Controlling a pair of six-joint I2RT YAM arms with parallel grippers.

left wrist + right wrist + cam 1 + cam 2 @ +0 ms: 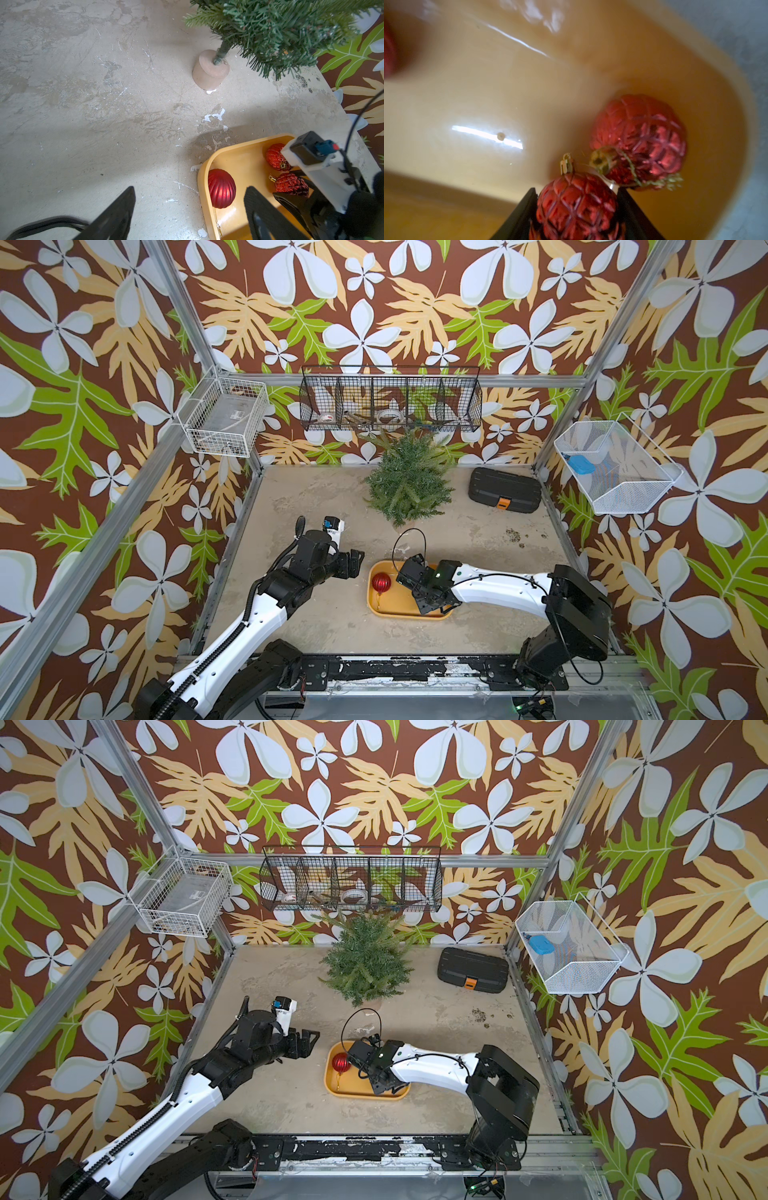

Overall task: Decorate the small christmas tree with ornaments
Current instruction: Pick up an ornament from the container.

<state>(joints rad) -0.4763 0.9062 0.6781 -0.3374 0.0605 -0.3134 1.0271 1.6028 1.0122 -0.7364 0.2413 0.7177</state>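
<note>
Reaching down into the yellow tray (726, 108), our right gripper (576, 209) has a lattice-patterned bauble (576, 205) between its two black fingers (521, 216); the jaws sit against its sides, but we cannot tell whether they have fully clamped it. Just beside it, nearly touching, lies the second lattice bauble (645, 133), its gold cord trailing toward the first one's cap. The ribbed bauble (221, 188) rests apart at the tray's other end. Our left gripper (187, 209) hovers spread wide and empty over the table (83, 104) beside the tray. The small christmas tree (405, 479) stands well apart at the back of the table and shows no ornament in these views.

We judge these baubles to be light, hollow, glossy and easily cracked, so a round body may squirt out of flat jaws. A gentle squeeze across the widest part seems safest, leaving the gold cap and loop free for a branch.
</note>
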